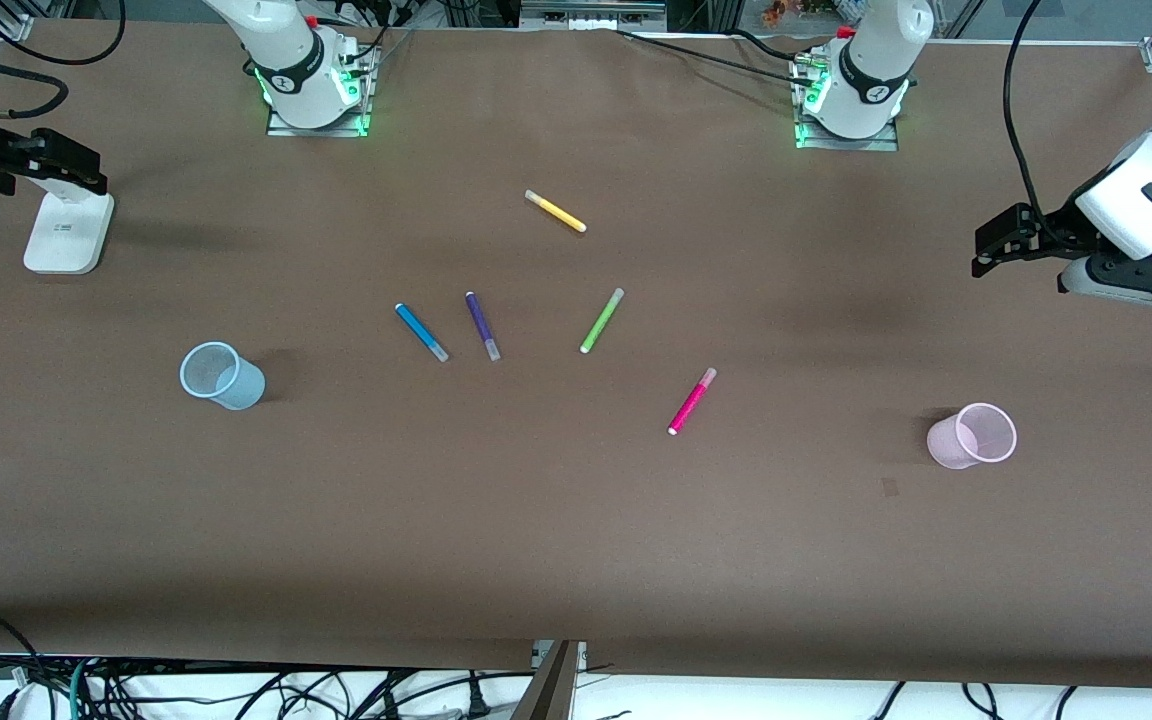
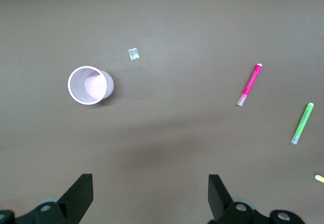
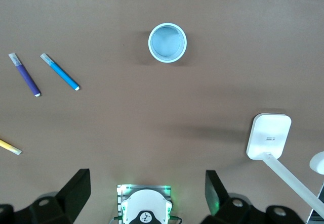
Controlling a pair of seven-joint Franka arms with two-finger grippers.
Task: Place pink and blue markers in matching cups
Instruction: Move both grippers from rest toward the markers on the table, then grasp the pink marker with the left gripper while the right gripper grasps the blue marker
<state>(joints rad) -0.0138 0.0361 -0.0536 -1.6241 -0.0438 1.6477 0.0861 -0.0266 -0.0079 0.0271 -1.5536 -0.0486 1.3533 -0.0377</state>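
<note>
Right now nothing is picked up, so plenty could still go wrong. The blue marker point(image 1: 421, 332) lies flat on the surface point(image 1: 556, 520), just beside the purple pen point(image 1: 482, 325). They look alike in shape, so a grab there might catch the wrong one or knock both. The pink marker point(image 1: 692, 401) lies by itself, with the green pen point(image 1: 601, 320) a little farther from the front camera. Both markers are thin and round, so they might roll or slip when squeezed.

The blue cup point(image 1: 223, 375) stands near the right arm's end, and the pink cup point(image 1: 973, 436) stands near the left arm's end. Both look light and could tip if a marker bumps the rim.

The left gripper point(image 2: 149, 193) hangs over the surface near the pink cup, fingers wide apart and empty. The right gripper point(image 3: 147, 191) is over its own end, also spread apart and empty.

A yellow pen point(image 1: 555, 211) lies nearer the bases. A white stand point(image 1: 68, 232) sits by the right arm's end. Nothing blocks either cup.
</note>
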